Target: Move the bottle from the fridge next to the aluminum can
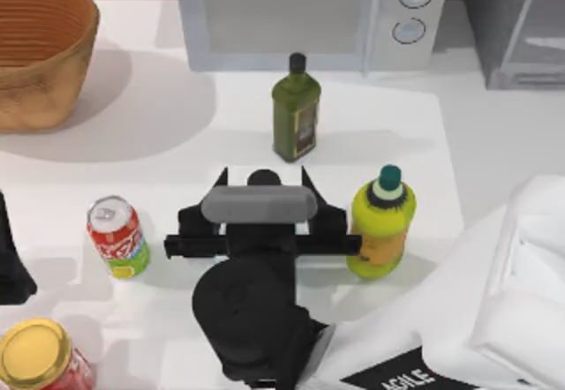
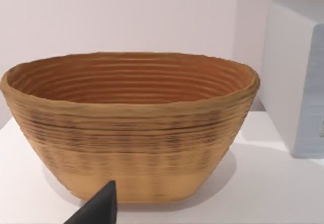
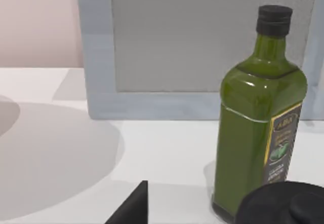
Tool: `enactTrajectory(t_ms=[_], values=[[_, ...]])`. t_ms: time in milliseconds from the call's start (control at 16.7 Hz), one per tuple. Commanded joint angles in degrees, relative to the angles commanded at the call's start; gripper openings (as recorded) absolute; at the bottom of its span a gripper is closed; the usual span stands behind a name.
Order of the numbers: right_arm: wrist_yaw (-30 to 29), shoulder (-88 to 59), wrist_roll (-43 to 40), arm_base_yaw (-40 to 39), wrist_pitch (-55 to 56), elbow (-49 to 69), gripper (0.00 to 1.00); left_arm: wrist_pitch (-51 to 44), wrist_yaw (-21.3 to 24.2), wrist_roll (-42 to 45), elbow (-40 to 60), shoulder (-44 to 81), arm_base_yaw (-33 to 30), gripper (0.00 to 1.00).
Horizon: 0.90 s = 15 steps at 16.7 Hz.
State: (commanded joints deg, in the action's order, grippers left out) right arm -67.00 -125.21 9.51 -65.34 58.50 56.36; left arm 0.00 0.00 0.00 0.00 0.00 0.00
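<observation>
Looking down from the top view, I am seeing my right pincer (image 1: 262, 181) hanging over the middle of the counter (image 1: 177, 143). The black cap of the bottle (image 1: 263, 178) is showing between its tips, and the arm is hiding the cyan body. The bottle is out of the fridge (image 1: 521, 28), which is standing at the far right corner. It is sitting between the aluminum can (image 1: 116, 236) on the left and the yellow-green bottle (image 1: 381, 222) on the right, nearer the latter. I cannot tell whether the pincer is clamped on it or apart. The left pincer (image 1: 9, 258) is parked at the left edge.

Through the left wrist view I am facing the woven basket (image 2: 129, 127). I cannot tell that pincer's state either.

In the right wrist view the bottle's cap (image 3: 283, 203) is sitting low and close, with the olive-oil bottle (image 3: 258, 117) just behind it and the microwave (image 3: 202, 36) beyond.

What I am worrying about:
- Sliding further left could let the wide pincer body knock the light can over.
- Drifting forward could tip the tall olive-oil bottle.
- Letting go while tilted could topple the bottle.
</observation>
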Motion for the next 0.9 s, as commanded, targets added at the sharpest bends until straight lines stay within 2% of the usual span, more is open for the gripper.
enactTrajectory(t_ms=[600,900], values=[[-0.14,0.13,0.04,0.03,-0.06,-0.04,1.0,0.0,0.0,0.0,0.0,0.0,0.0,1.0],[-3.21,1.78,1.75,-3.03,-1.02,-2.46,1.0,0.0,0.0,0.0,0.0,0.0,0.0,1.0]])
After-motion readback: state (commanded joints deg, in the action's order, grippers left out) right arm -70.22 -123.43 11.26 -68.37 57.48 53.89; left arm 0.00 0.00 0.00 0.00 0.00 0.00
